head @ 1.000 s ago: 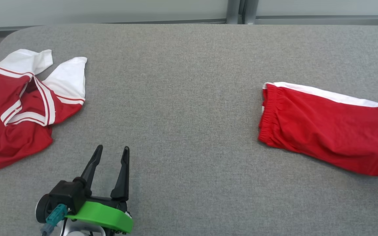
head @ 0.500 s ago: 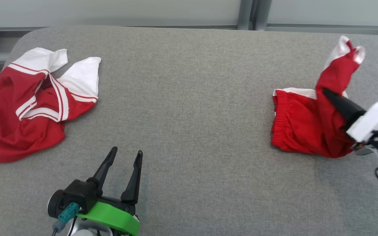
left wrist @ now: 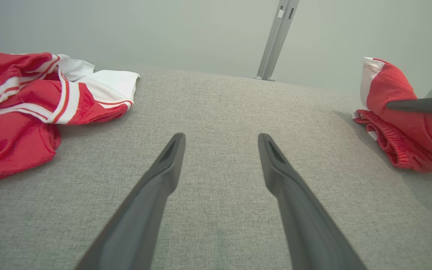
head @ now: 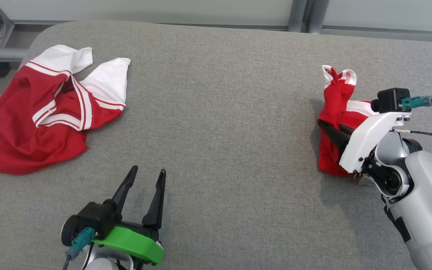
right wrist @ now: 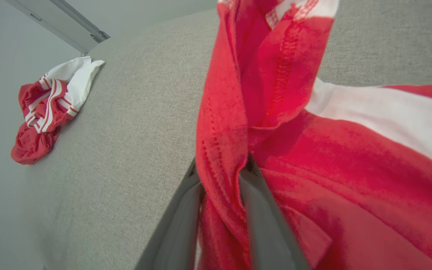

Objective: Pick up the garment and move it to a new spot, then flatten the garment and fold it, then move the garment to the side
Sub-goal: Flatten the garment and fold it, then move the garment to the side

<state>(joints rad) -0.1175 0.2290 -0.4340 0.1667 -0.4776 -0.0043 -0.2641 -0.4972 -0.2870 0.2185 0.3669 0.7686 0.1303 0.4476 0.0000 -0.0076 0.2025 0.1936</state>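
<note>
Shorts (head: 334, 112), red with a white stripe, sit at the right of the counter (head: 219, 112), one end raised and doubled over the rest, with my right gripper (right wrist: 219, 180) pinching that cloth in its jaws. I judge the fold half made: laying flat, release and shifting aside remain. My left gripper (head: 146, 176) hovers with jaws wide and empty, well apart from a crumpled jersey (head: 32, 150).
</note>
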